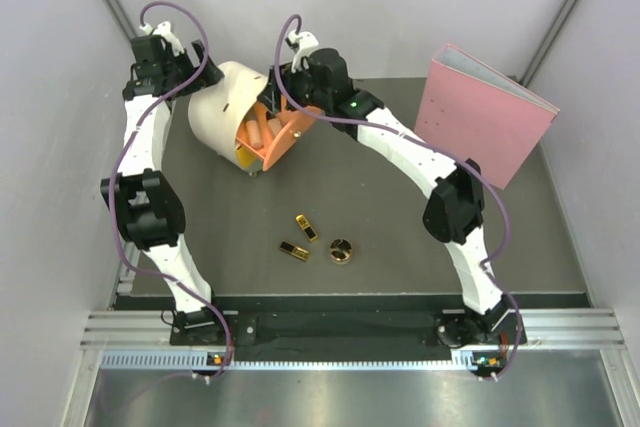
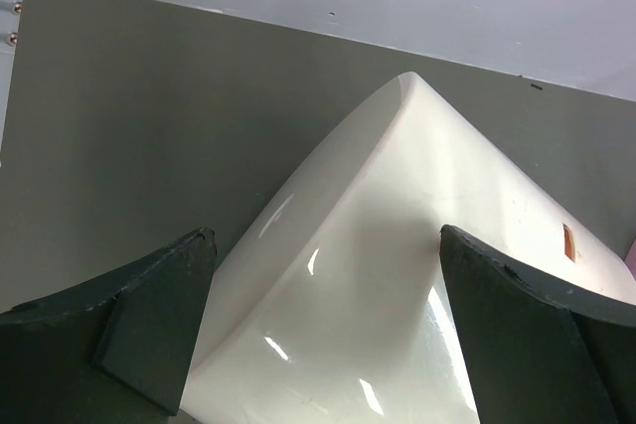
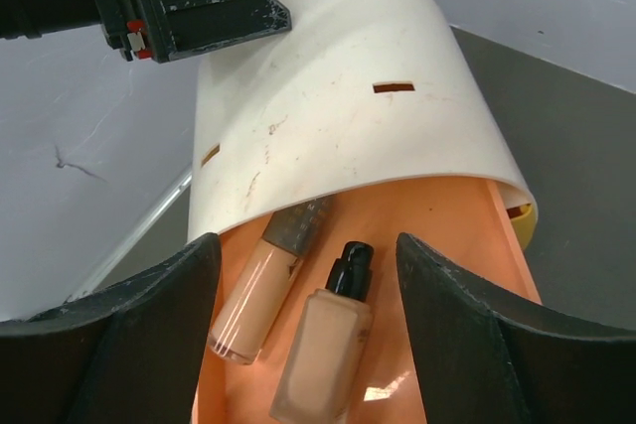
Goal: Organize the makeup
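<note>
Makeup is seen in 2 places. 2 peach bottles, a slim bottle (image 3: 260, 290) and a square bottle (image 3: 323, 354) with a black cap, are laid side by side in the orange drawer (image 3: 467, 235) pulled out of the cream box (image 3: 338, 116). A gold-and-black lipstick case (image 1: 306, 228), a 2nd lipstick case (image 1: 294, 250) just beside it and 1 round gold compact (image 1: 341, 251) are left on the table (image 1: 400, 237), well apart from the box. The right gripper (image 3: 306, 255) is held over the bottles, fingers spread, nothing pinched. The left gripper (image 2: 326, 240) is spread wide astride the box top; contact cannot be told.
</note>
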Robot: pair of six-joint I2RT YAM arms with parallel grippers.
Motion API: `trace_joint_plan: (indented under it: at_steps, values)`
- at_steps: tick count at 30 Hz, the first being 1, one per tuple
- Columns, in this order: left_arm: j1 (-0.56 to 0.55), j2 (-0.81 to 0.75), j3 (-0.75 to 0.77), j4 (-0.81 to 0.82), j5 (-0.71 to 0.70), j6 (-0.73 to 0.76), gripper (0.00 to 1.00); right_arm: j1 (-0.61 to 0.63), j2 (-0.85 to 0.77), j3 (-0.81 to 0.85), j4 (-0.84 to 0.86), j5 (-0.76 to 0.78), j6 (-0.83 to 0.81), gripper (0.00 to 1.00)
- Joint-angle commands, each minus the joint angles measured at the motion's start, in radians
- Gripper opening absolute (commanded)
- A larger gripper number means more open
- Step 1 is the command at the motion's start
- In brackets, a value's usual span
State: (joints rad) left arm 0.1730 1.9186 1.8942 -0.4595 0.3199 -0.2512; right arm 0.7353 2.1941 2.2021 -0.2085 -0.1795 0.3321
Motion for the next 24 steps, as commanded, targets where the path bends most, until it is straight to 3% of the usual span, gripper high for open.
trace_joint_plan:
  at_steps: [1,3,5,9,10,13,16,24]
  values:
    - [-0.001,0.019,0.014,-0.045,-0.019,0.027,0.98,-0.027,-0.176,-0.049,0.041,0.064,-0.038,0.65]
    - [-0.001,0.019,0.016,-0.047,-0.019,0.027,0.98,-0.037,-0.233,-0.122,0.058,0.074,-0.025,0.61]
    - [-0.001,0.02,0.016,-0.045,-0.021,0.027,0.98,-0.069,-0.306,-0.215,0.051,0.046,0.014,0.49]
    - [-0.001,0.019,0.014,-0.047,-0.019,0.029,0.98,-0.149,-0.396,-0.376,0.046,-0.06,0.119,0.36]
    - [-0.001,0.019,0.014,-0.047,-0.019,0.027,0.98,-0.181,-0.414,-0.433,0.046,-0.107,0.152,0.25]
    - [-0.001,0.019,0.014,-0.047,-0.018,0.027,0.98,-0.23,-0.438,-0.536,0.058,-0.172,0.194,0.07]
    - [-0.003,0.019,0.013,-0.045,-0.016,0.027,0.98,-0.246,-0.413,-0.553,0.025,-0.239,0.188,0.0]
    - [-0.001,0.014,0.0,-0.045,-0.013,0.032,0.98,-0.243,-0.274,-0.486,-0.104,-0.345,0.157,0.0]
